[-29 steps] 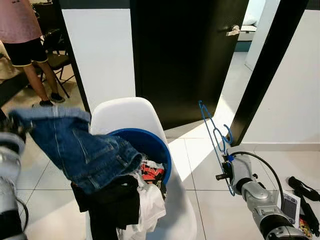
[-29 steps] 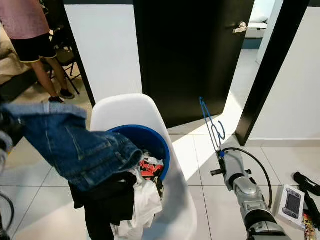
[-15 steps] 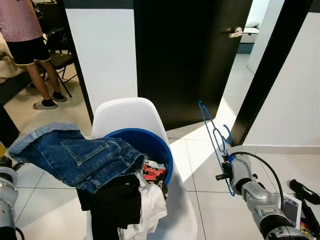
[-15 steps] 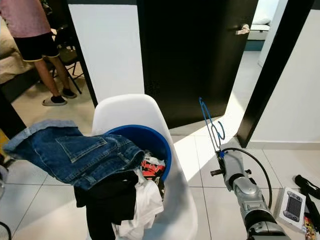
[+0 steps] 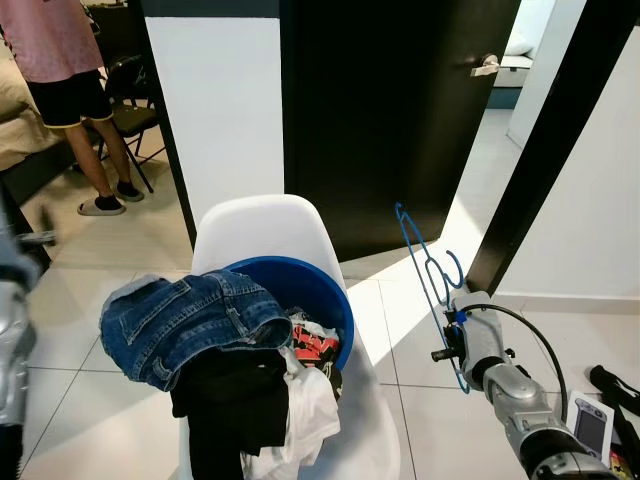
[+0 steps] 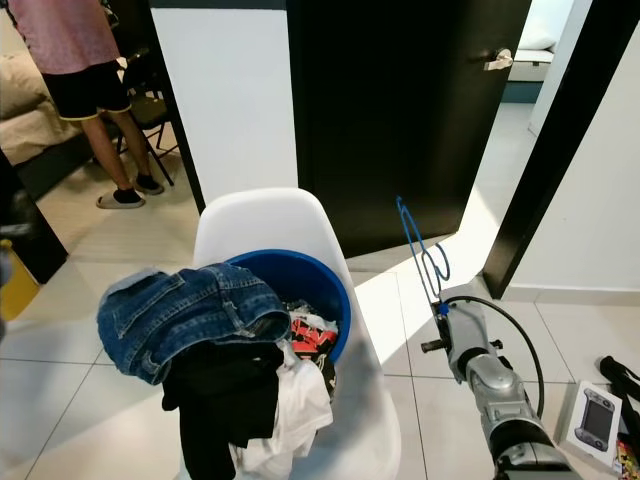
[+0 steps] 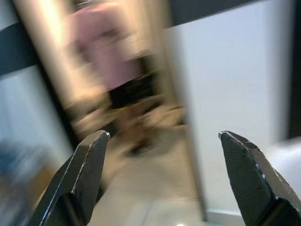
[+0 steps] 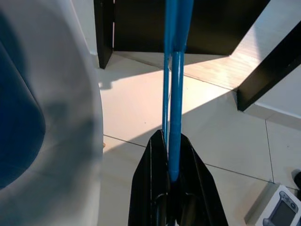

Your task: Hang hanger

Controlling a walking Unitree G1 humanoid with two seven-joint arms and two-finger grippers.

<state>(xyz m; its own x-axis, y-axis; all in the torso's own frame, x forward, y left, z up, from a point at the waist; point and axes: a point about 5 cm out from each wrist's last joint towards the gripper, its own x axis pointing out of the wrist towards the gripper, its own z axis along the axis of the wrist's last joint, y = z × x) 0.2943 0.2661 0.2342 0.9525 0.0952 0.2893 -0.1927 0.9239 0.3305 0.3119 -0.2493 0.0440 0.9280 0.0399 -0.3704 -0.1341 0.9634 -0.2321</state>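
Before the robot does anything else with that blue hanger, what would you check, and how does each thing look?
1. Right gripper clamped on the blue hanger: ok, fingers shut on its bar.
2. Hanger free of the white chair: ok, it stands apart, to the right.
3. Left gripper free: ok, fingers spread wide, nothing between them.
4. Jeans settled on the blue basket: ok, draped over its rim.
5. A rail to hang it on: cannot tell.
6. Person out of the way: ok, far off on the left.
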